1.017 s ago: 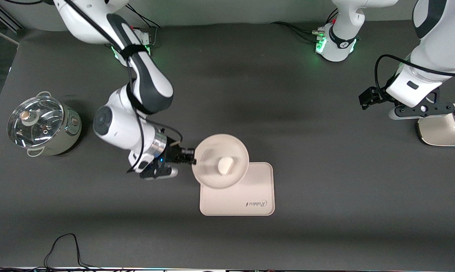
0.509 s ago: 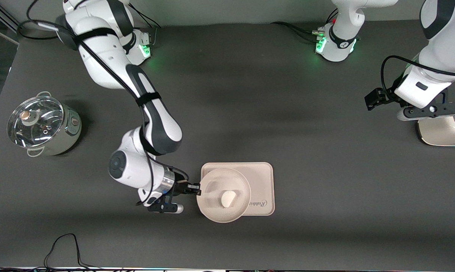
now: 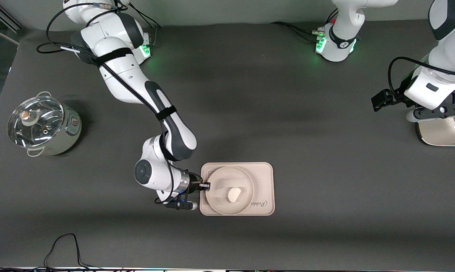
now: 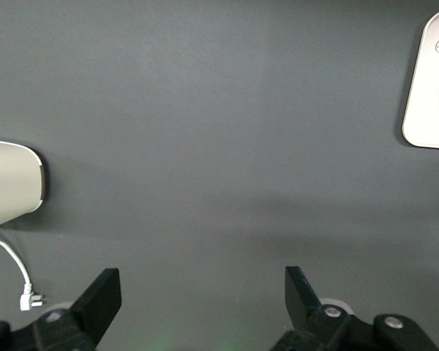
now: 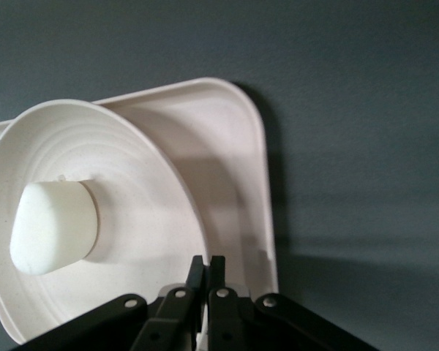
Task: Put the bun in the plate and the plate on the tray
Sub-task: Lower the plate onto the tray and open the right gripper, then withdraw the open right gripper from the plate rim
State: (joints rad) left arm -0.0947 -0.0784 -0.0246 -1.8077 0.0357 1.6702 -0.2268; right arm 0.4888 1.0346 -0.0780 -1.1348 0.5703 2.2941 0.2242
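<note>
- Dark table (image 3: 306, 151) carries the tray (image 3: 263, 177); the plate (image 3: 219, 181), with the bun (image 3: 234, 194), sits on it.
- Right gripper (image 3: 205, 185) fingers are clamped on the plate rim; better to release gently, then pull back level.
- Left gripper (image 4: 201, 292) waits, fingers apart.

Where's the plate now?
In the front view the plate lies over the tray, toward its right-arm end, bun inside, its rim pinched by the right gripper.
</note>
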